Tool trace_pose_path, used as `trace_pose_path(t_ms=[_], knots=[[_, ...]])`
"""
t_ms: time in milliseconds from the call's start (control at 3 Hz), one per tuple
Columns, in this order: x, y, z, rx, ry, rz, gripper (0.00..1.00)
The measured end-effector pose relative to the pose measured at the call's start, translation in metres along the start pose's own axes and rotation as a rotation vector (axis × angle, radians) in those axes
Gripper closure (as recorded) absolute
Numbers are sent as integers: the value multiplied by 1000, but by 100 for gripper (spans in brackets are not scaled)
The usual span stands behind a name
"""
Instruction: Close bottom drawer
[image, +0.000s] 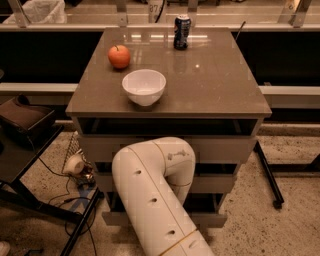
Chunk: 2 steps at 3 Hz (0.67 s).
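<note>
The white arm (150, 200) rises from the bottom centre, its elbow hiding the gripper against the cabinet front; whether the gripper is open or closed I cannot tell. Low in the frame, the pale bottom drawer (212, 220) juts out slightly, its middle covered by the arm. Above, the surface (220, 85) carries a white bowl (144, 86).

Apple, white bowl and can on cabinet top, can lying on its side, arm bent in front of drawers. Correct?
No: the can stands upright at the back, per the camera view. Apple and white bowl do sit on the cabinet top, and the arm bends in front of the drawers, hiding the end effector.
</note>
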<state>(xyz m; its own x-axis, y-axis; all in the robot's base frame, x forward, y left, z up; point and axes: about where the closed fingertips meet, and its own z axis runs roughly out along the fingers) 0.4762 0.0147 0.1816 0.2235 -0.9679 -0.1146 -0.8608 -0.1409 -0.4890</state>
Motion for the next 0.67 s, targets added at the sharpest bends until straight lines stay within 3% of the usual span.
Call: trace_pose_path(t_ms=[333,667], knots=[[3,-26,-28,93,68,-59,100],[39,-62,-39,224,185,-81,100]])
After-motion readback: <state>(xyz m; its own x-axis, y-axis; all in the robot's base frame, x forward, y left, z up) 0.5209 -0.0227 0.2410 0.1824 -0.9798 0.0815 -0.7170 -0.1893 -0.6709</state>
